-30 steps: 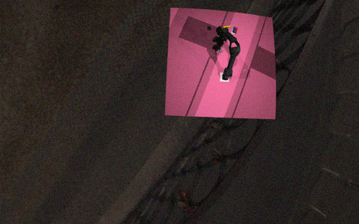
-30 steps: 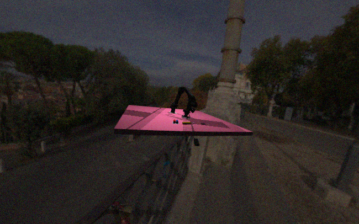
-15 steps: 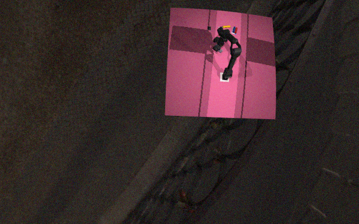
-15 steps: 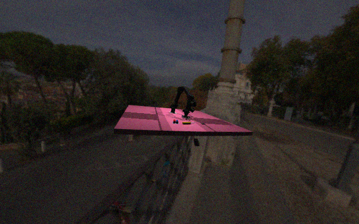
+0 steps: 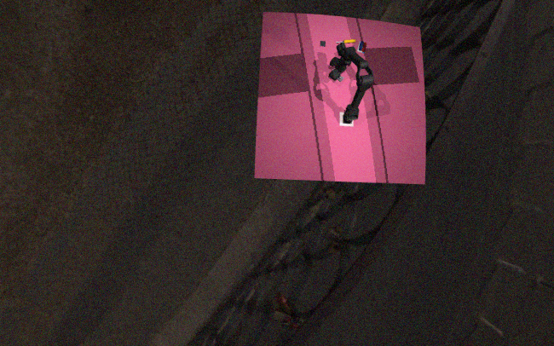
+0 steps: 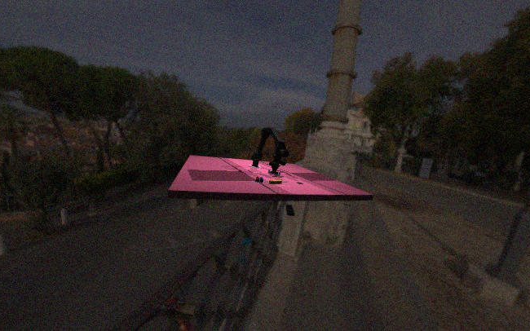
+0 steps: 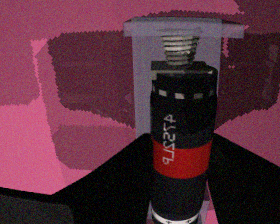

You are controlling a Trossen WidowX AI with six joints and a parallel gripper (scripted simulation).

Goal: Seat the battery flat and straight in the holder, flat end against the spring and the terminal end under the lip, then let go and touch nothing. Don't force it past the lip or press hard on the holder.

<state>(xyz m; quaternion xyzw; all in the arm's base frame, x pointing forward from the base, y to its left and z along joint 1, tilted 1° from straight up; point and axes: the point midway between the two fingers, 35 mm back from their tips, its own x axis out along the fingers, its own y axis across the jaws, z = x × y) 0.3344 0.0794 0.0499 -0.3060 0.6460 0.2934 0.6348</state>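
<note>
The gripper (image 7: 179,144) grips the black, red-banded battery (image 7: 183,120) over the pale holder (image 7: 143,90), its end near the spring (image 7: 179,46), around the middle of the pink table (image 5: 288,141) (image 6: 218,187) in the exterior view.

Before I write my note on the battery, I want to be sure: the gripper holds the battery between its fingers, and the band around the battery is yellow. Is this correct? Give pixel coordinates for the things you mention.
Not quite: the band (image 7: 182,161) around the battery (image 7: 183,125) is red, as the wrist view shows. The gripper (image 7: 179,144) does hold the battery between its fingers.
</note>
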